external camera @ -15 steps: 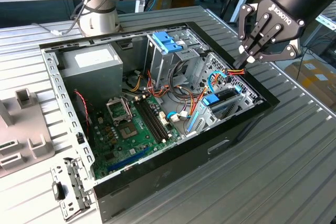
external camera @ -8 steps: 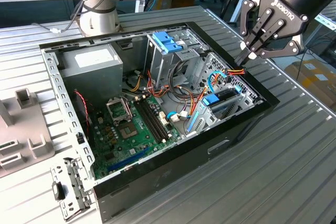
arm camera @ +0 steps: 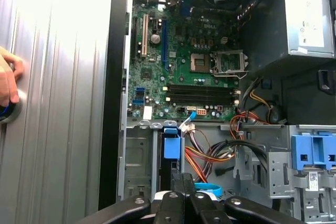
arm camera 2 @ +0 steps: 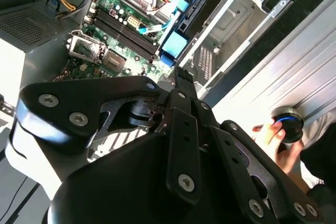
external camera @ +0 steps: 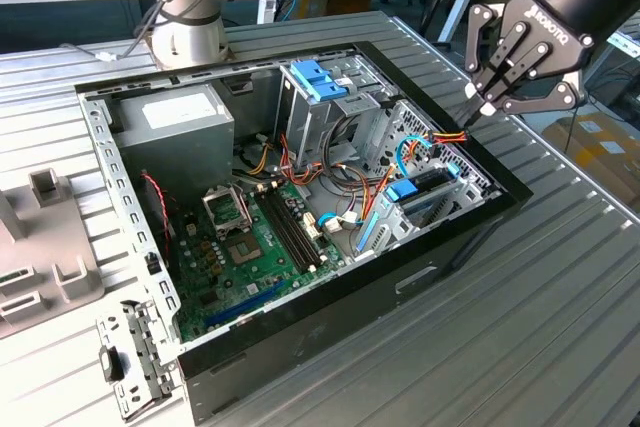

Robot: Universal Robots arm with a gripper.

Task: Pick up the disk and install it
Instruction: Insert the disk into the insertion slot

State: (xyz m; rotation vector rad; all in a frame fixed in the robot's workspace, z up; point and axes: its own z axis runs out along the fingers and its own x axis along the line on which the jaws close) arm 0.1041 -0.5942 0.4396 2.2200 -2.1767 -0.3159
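Note:
The disk (external camera: pixel 432 187) stands on edge in a metal bay of the open computer case, near the wall on the exterior view's right. Its dark body and blue side rail (external camera: pixel 402 190) show. In both wrist views it is a dark slab (arm camera 2: pixel 202 6) with a blue rail end (arm camera: pixel 171 146) beside the motherboard. My black gripper (external camera: pixel 480 107) hangs above the case's rim, up and to the exterior view's right of the disk, apart from it. The fingers (arm camera: pixel 179 182) are shut together with nothing held, and the tips (arm camera 2: pixel 181 74) point down at the bay.
The grey power supply (external camera: pixel 170 127) fills the far corner of the case, and a light-blue latch (external camera: pixel 320 82) tops the upper drive cage. Loose cables (external camera: pixel 350 172) lie beside the motherboard (external camera: pixel 250 237). A person's hand (arm camera 2: pixel 273 135) rests on a round knob (arm camera 2: pixel 287 121) on the table. Grey fixtures (external camera: pixel 40 247) and a metal bracket (external camera: pixel 135 357) lie outside the case.

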